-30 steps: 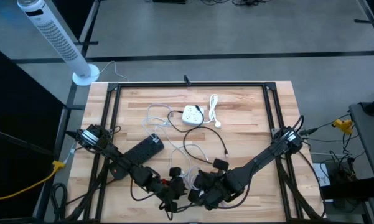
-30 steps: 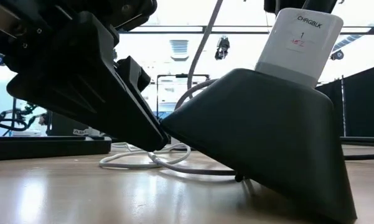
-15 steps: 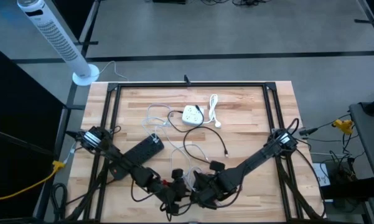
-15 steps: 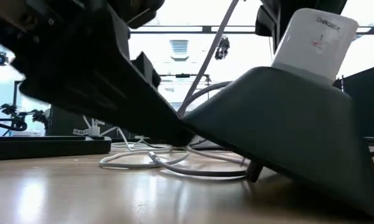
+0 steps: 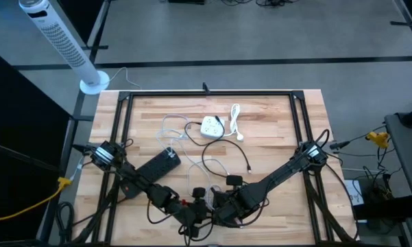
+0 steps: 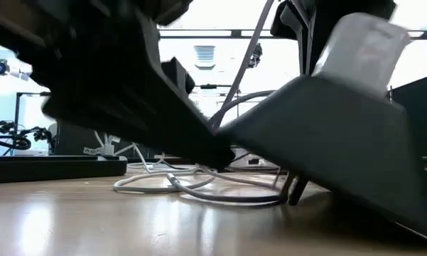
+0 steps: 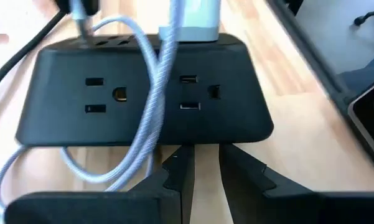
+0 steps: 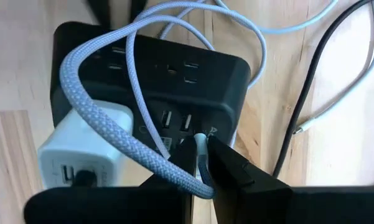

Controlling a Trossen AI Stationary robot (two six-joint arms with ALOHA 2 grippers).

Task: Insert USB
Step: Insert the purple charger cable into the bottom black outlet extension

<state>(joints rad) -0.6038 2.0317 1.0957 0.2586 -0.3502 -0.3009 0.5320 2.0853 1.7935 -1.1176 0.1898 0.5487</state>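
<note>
the black plastic multi-socket power cube (image 8: 174, 81) sits near the table's front edge, between both arms. the right gripper (image 8: 200, 152) is pinched shut on the plug end of the pale braided usb cable (image 8: 106, 134), right at the cube's usb ports. the left gripper (image 7: 202, 165) is nearly closed, fingertips gripping the cube's edge, holding it tilted. a white charger block (image 8: 81, 152) is plugged into the cube.
</note>
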